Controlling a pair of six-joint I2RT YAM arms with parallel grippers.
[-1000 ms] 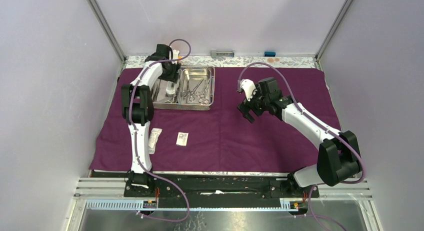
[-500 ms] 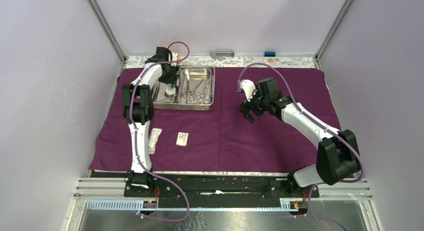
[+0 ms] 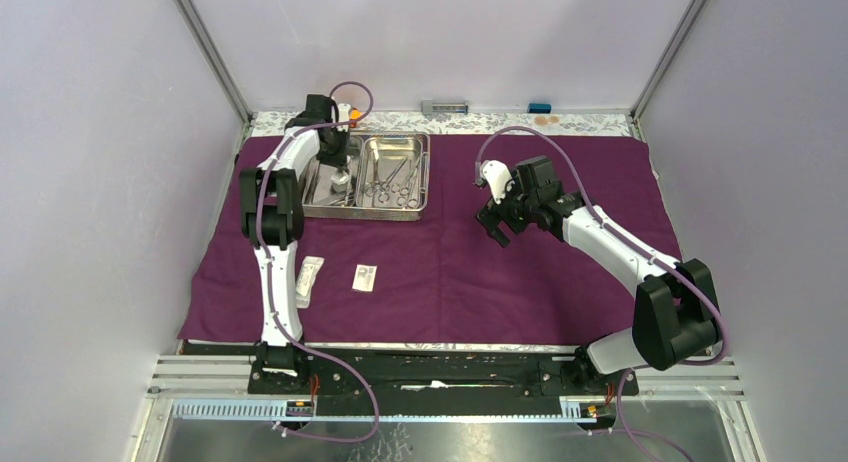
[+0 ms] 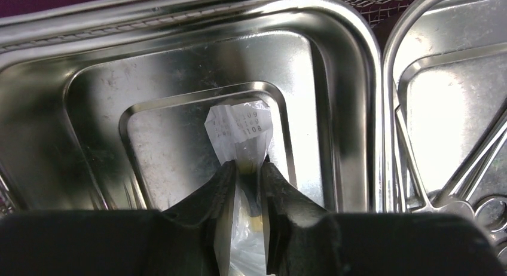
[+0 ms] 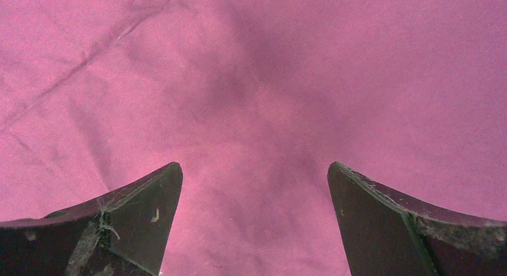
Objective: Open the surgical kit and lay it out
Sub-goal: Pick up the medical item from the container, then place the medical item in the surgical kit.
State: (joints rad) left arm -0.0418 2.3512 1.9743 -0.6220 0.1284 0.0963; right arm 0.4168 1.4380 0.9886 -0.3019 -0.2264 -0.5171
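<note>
One clear packet (image 4: 239,129) in steel tray (image 4: 179,25), left compt, pinched tight by left end effector (image 4: 246,165). Forceps (image 3: 395,182) in right compt. 2 more packets (image 3: 365,277) flat on purple cloth (image 5: 251,79) nearby. Right end effector (image 5: 254,165) spread wide over cloth, w/ nothing in it.

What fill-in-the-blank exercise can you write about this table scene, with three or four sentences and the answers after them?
1. The left gripper has its jaws pinched on a small clear sealed packet inside the ____ compartment of the shiny rectangular steel tray.
2. The right gripper hangs over the dark purple cloth with jaws ____.
3. The ring-handled steel forceps lie in the tray's ____ compartment.
4. Outside the tray, ____ small white packets lie on the cloth.
Missing words: left; open; right; two.
</note>
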